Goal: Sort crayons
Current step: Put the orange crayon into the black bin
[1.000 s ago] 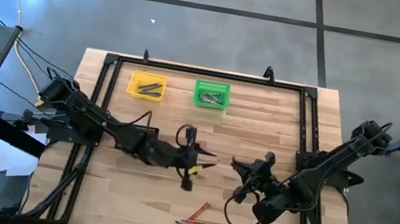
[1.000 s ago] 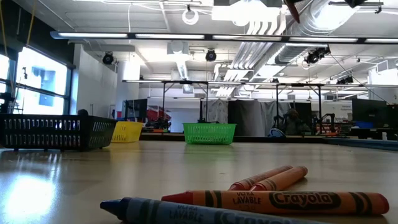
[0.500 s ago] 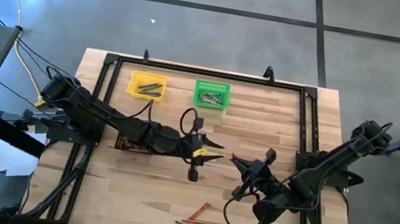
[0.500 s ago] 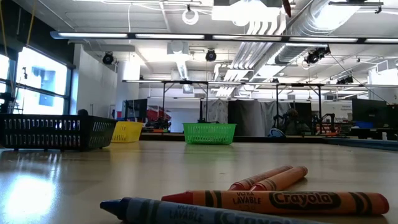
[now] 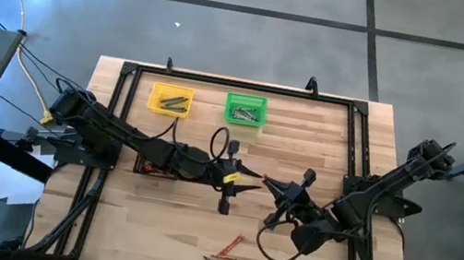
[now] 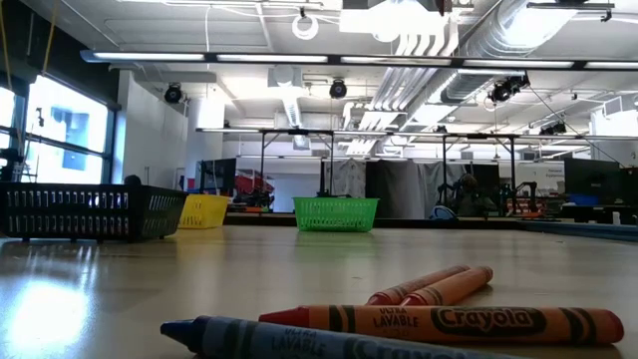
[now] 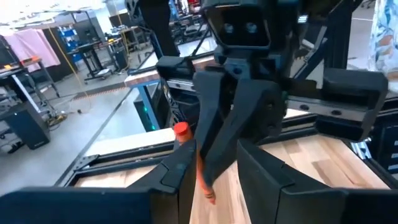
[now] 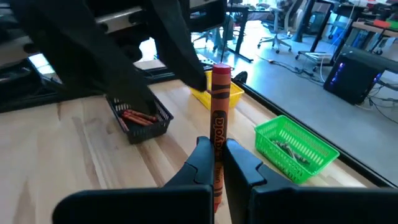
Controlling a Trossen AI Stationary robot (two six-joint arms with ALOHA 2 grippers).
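Mid-table handover: the right gripper [image 8: 214,163], jaws clamped on an upright orange crayon [image 8: 217,118], meets the left gripper [image 5: 237,174], whose jaws stand part-open just short of the same crayon [image 7: 200,163]. Advice: the left should close firmly before the right lets go, then carry it to the black mesh bin [image 8: 140,119].

The blue crayon [image 6: 299,339] is running off the frame's 6 o'clock edge in the low view. The right gripper's fingers are hiding the orange crayon's [image 7: 181,132] lower shaft.
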